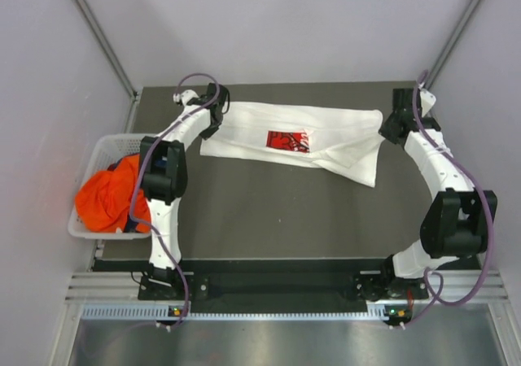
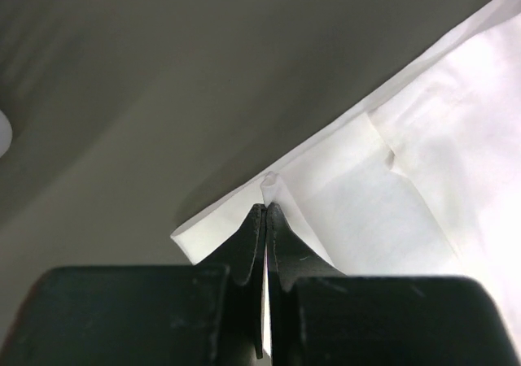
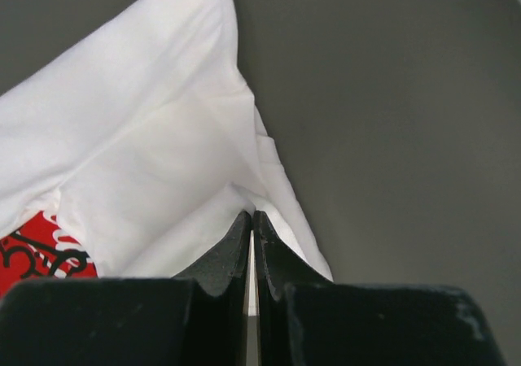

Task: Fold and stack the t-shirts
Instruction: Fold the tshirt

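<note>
Two pairs of black fingers are pinched shut on your white tee (image 1: 244, 130): the left fingers (image 2: 266, 211) nip its thin folded left edge, the right fingers (image 3: 251, 216) a soft crease at its right end. The smooth cloth lies as a long strip across the far side of the dark matte counter (image 1: 285, 211), red rectangular print (image 1: 288, 141) up. An orange tee (image 1: 106, 197) sits crumpled in the white lattice basket (image 1: 102, 142), far left.

White tee (image 1: 244, 134), red print (image 1: 287, 141), seemingly black-lined
</note>
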